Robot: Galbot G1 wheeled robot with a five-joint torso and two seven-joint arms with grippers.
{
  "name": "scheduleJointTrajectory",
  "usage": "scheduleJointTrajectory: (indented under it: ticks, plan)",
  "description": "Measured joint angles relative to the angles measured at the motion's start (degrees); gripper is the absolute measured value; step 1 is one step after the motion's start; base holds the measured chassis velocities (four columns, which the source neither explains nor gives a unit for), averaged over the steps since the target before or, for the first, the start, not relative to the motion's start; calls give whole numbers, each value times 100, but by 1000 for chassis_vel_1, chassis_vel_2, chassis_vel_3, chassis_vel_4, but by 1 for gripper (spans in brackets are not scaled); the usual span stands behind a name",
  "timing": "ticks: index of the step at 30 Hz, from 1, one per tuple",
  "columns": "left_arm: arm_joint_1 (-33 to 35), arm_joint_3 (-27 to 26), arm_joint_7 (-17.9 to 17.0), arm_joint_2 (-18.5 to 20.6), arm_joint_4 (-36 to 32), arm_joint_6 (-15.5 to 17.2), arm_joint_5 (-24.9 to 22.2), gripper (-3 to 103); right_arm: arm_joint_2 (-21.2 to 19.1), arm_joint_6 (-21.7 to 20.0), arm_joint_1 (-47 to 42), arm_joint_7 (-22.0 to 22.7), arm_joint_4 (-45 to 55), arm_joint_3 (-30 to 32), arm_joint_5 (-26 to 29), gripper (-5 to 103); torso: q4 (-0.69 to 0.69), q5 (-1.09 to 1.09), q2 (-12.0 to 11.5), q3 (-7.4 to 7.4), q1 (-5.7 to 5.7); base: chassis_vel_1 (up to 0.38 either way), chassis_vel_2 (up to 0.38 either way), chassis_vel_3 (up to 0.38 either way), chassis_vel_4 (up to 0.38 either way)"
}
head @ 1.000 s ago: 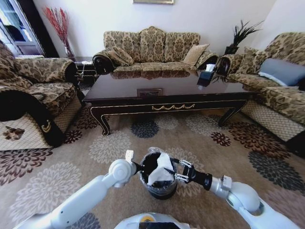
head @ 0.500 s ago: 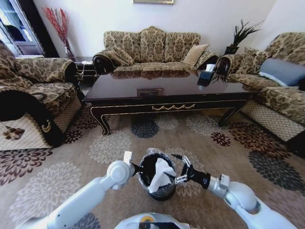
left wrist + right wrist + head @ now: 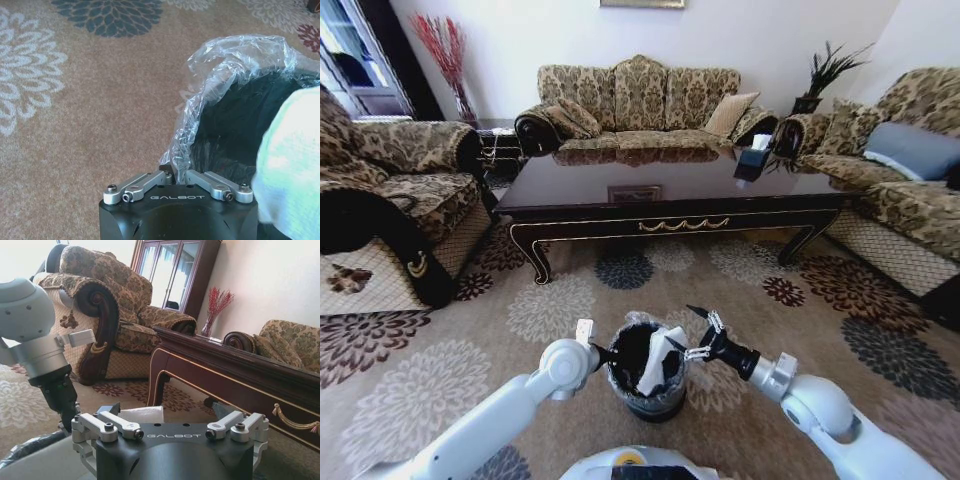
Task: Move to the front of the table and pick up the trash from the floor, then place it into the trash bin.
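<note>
The black trash bin (image 3: 642, 392) with its clear liner (image 3: 220, 65) stands on the carpet just in front of me. My left gripper (image 3: 603, 353) is shut on the bin's left rim (image 3: 176, 169). A white paper wad (image 3: 655, 362) leans inside the bin, its top poking above the rim, and bulks large in the left wrist view (image 3: 292, 165). My right gripper (image 3: 697, 332) hovers open just right of the rim, with nothing between its fingers. The right wrist view shows the open right gripper (image 3: 162, 409) with the paper wad (image 3: 144, 414) beyond it. The dark table (image 3: 670, 195) stands farther ahead.
Patterned sofas ring the table: one behind it (image 3: 640, 100), an armchair on the left (image 3: 390, 200) and a sofa on the right (image 3: 910, 190). A dark tissue box (image 3: 752, 160) sits on the table. Floral carpet (image 3: 570, 300) lies open between the bin and the table.
My right gripper has opened, let go of the paper wad and drawn back up and to the right. The wad has sunk lower into the bin. The left gripper still holds the rim.
</note>
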Motion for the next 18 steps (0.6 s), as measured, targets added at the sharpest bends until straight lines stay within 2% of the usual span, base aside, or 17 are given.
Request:
scheduleJointTrajectory:
  ticks: [3, 6, 18]
  plan:
    - [-3, 12, 0, -9, 15, 0, -8, 0, 21, -2, -129, -1, -4, 173, -663, 100, -1, 0, 0, 0, 0, 0, 0, 0, 0]
    - [-7, 3, 0, -10, -4, 0, -23, 0, 29, 33, -204, -65, -118, 212, -893, 100, 0, 0, 0, 0, 0, 0, 0, 0, 0]
    - [119, -254, 0, 73, -105, 1, -73, 0, 245, -245, -249, 231, -518, -206, -474, 100, -1, 1, 0, 0, 0, 0, 0, 0, 0]
